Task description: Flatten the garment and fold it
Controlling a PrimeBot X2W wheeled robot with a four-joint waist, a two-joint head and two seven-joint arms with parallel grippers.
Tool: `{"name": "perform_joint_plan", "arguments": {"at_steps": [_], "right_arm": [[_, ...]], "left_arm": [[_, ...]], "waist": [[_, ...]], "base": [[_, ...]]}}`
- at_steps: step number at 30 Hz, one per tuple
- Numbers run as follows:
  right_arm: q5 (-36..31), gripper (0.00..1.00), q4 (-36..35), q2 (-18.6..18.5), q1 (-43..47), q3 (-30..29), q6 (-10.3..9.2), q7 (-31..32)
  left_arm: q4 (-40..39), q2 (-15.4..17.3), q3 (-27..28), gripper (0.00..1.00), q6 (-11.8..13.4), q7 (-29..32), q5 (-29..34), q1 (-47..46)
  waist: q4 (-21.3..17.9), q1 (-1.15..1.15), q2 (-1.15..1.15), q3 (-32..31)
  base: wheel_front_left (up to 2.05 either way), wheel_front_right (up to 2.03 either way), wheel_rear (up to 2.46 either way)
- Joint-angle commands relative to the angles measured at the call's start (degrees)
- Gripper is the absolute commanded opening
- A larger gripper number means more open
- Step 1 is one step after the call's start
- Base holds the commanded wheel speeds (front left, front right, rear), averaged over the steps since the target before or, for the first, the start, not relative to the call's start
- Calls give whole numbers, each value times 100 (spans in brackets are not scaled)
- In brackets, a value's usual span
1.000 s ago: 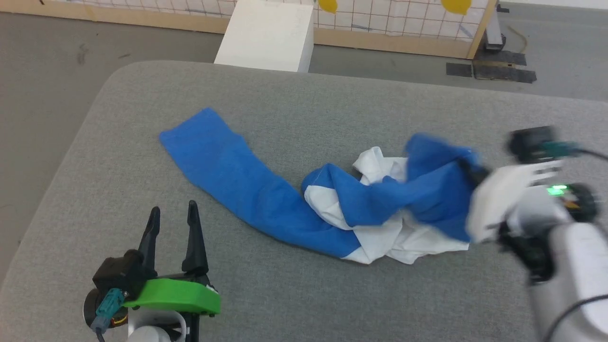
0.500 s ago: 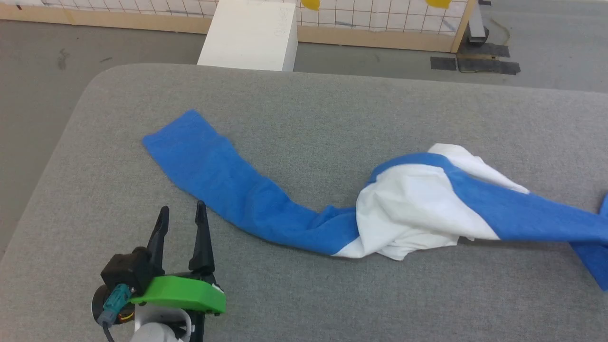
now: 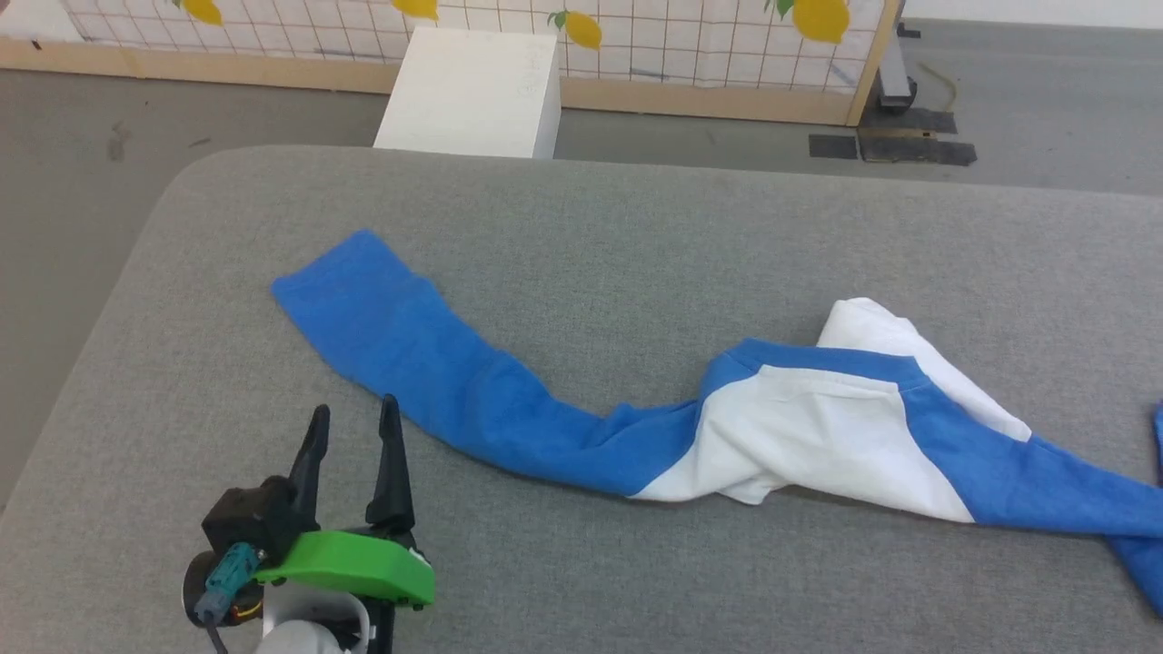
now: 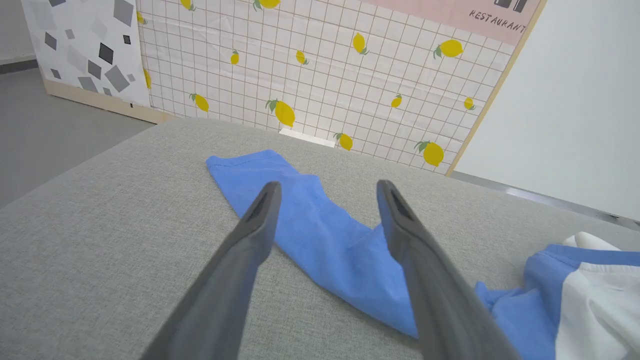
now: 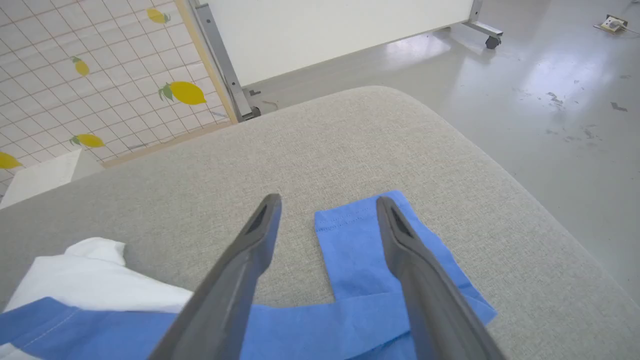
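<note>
garment [image 3: 818,436] lies stretched, rumpled, across grey worktop [image 3: 636,236]; left pincer [image 3: 354,406] and right pincer [image 5: 327,200] both spread, holding nothing.

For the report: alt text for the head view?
A white shirt with blue sleeves lies stretched out but rumpled across a grey table. The left gripper sits open at lower left, near one sleeve. A white box stands beyond the table.

Head view looks down over the table [image 3: 636,236]; both wrist views sit low, facing far, sharing the garment [image 3: 800,436].
</note>
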Motion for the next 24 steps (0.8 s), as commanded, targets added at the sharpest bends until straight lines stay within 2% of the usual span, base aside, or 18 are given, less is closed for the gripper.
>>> {"name": "perform_joint_plan", "arguments": {"at_steps": [1, 5, 7, 14, 20, 24], "right_arm": [[179, 100, -91, 33, 60, 104, -9, -125], [473, 100, -326, 69, 281, 469, -9, -346], [710, 100, -282, 72, 401, 731, -9, -368], [1168, 100, 8, 75, 604, 1333, -9, -534], [1205, 100, 57, 76, 635, 1414, -9, -637], [1215, 100, 51, 76, 612, 1428, -9, -661]], "left_arm": [[7, 14, -49, 100, -47, 69, 30, -98], [140, 5, -333, 100, -174, 677, -9, -552], [347, 3, -534, 100, -264, 1294, -55, -881], [1206, 102, -1373, 100, -454, 4392, -63, -1886], [1492, 225, -1703, 100, -351, 5369, 212, -2215], [1766, 245, -1834, 100, -320, 5573, 293, -2243]], "waist": [[-27, 0, 0, -33], [-46, 0, 0, -29], [-85, 0, 0, 2], [-369, 0, 0, 209], [-557, 0, 0, 422], [-629, 0, 0, 514]], "base": [[0, 0, 0], [0, 0, 0], [0, 0, 0], [0, 0, 0], [0, 0, 0], [0, 0, 0]]}}
